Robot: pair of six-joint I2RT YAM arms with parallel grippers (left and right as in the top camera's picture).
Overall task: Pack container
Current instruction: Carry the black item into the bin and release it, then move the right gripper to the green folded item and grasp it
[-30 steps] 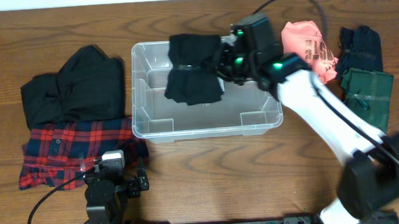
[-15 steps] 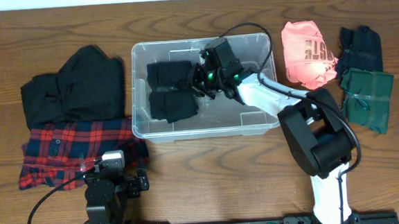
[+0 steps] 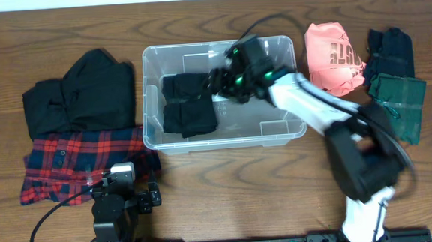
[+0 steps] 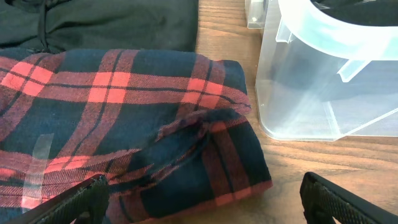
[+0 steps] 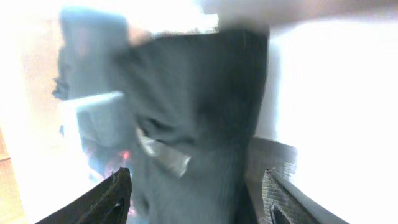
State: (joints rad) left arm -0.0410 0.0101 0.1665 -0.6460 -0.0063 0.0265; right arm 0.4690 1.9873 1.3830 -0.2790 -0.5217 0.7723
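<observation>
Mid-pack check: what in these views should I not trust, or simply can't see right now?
Overhead: motion blur smears the right gripper; its fingers cannot be picked out.
Right wrist view: glare and blur wash out the container; whether the black garment touches the fingers is unclear.
Left wrist view: the container is cut off by the top and right edges, contents mostly unseen.

the only writing i can see is a few big dark block letters printed on the coral shirt, which lies near the far edge of the table, toward its right corner. they're too small and creased to read from above.
</observation>
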